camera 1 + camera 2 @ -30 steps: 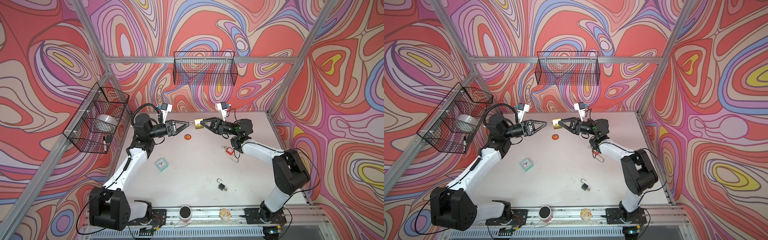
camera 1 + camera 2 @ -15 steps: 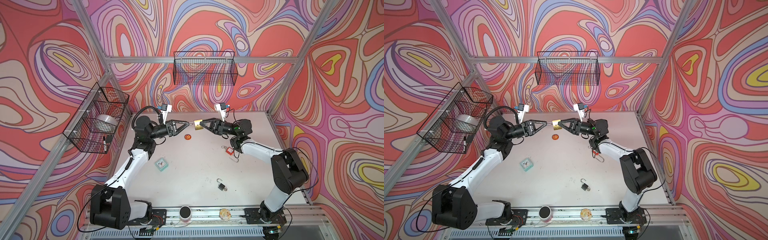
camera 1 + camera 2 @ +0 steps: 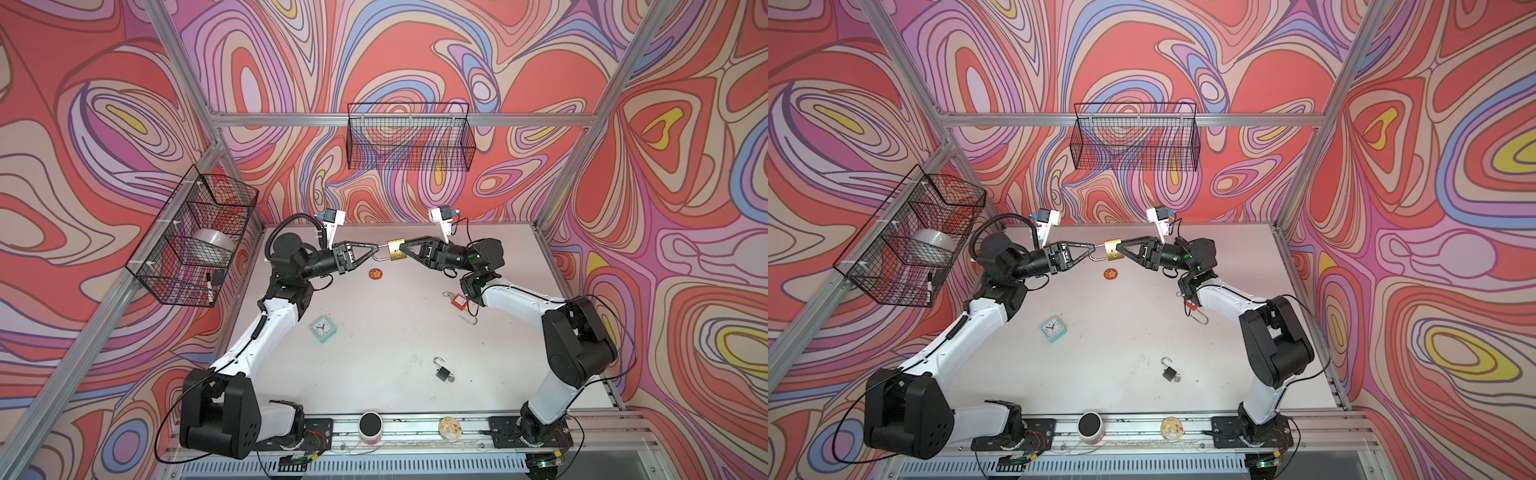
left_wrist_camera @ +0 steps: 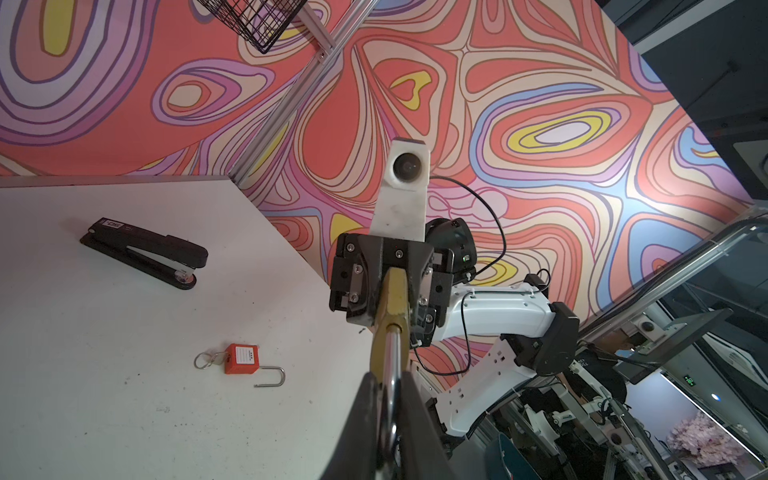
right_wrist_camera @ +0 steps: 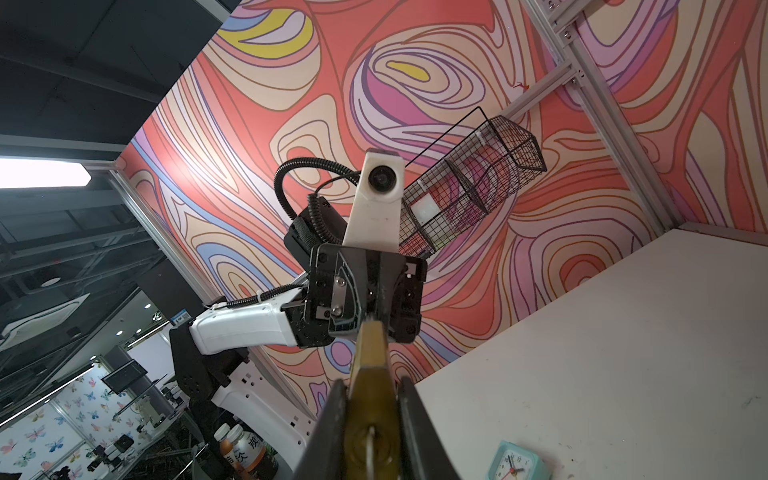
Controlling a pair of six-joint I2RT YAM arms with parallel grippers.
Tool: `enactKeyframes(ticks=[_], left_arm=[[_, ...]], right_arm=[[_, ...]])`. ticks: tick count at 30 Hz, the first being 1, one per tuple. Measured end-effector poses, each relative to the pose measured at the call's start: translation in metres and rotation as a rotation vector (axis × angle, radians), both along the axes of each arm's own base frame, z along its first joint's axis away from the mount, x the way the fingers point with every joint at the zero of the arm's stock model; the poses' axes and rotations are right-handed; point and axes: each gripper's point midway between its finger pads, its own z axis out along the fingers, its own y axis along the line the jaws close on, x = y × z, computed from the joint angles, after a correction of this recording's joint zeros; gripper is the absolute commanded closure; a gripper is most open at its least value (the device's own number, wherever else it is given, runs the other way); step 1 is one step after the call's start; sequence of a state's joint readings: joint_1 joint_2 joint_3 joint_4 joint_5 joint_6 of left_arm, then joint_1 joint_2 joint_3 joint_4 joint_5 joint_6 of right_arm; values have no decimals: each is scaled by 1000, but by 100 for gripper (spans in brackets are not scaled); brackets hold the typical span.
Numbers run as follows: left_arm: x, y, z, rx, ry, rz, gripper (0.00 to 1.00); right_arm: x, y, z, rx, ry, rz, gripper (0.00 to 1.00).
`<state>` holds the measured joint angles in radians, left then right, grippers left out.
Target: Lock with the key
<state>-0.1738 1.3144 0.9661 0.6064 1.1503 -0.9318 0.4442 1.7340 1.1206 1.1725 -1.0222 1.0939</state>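
We hold the brass padlock (image 3: 396,249) over the surface (image 3: 395,332). The right pincer (image 3: 400,252) clamps its body; the left pincer (image 3: 376,248) is pinched narrow on the shackle (image 4: 392,345). We judge it heavy, rigid, slick: grip flat faces.

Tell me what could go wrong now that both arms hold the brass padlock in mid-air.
1. The left jaws pinch only the thin, round shackle; it may slip or swivel when pushed.
2. Both arms clamp one brass padlock above the table; a misaligned push could twist it out of the right jaws and drop it.
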Motion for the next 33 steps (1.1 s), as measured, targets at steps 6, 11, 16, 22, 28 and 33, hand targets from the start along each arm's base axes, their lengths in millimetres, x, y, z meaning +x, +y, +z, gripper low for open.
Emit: enactKeyframes(ticks=[6, 11, 16, 22, 28, 33], left_arm=[[-1, -1, 2, -5, 0, -6, 100], [-2, -2, 6, -12, -22, -8, 100], [-1, -5, 6, -21, -40, -32, 100], [4, -8, 8, -46, -53, -63, 100], [4, -12, 18, -26, -107, -65, 100], [3, -13, 21, 12, -158, -43, 100]], right_arm=[[-1, -1, 3, 11, -7, 2, 100], [-2, -2, 4, 34, 9, 18, 100], [-1, -4, 6, 55, 34, 26, 100], [4, -6, 8, 66, 42, 4, 100], [3, -8, 13, 90, 30, -5, 100], [1, -8, 15, 107, 35, -4, 100]])
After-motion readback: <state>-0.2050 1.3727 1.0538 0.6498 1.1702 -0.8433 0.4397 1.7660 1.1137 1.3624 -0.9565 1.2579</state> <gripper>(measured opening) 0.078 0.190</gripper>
